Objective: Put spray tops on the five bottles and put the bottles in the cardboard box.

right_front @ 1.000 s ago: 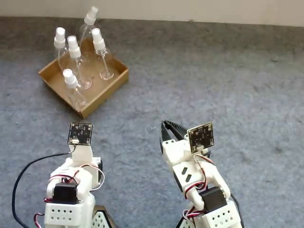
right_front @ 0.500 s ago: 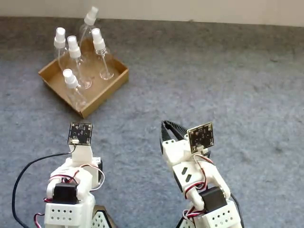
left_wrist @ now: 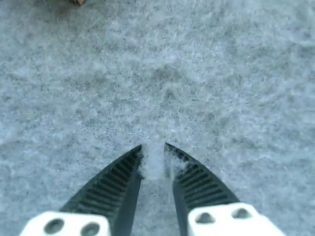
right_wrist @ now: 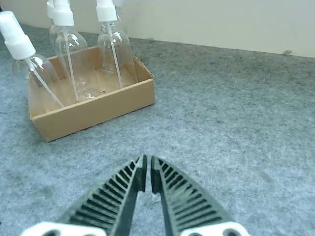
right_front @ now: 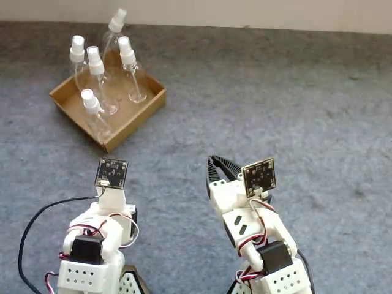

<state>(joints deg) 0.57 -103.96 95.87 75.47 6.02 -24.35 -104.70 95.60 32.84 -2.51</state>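
- Nearest: the left gripper (left_wrist: 153,146) hung low over the desk (right_front: 275,92) and its grey carpet, fingers a narrow gap apart.
- The right gripper (right_wrist: 148,160) sat next to it, fingers basically together, aimed toward the cardboard box (right_wrist: 93,114).
- The bottles (right_front: 98,125) stood upright in the box, spray tops (right_front: 127,49) up.
- The others hid the farthest bottle (right_front: 112,43) at its base, so I couldn't tell if it stood inside.
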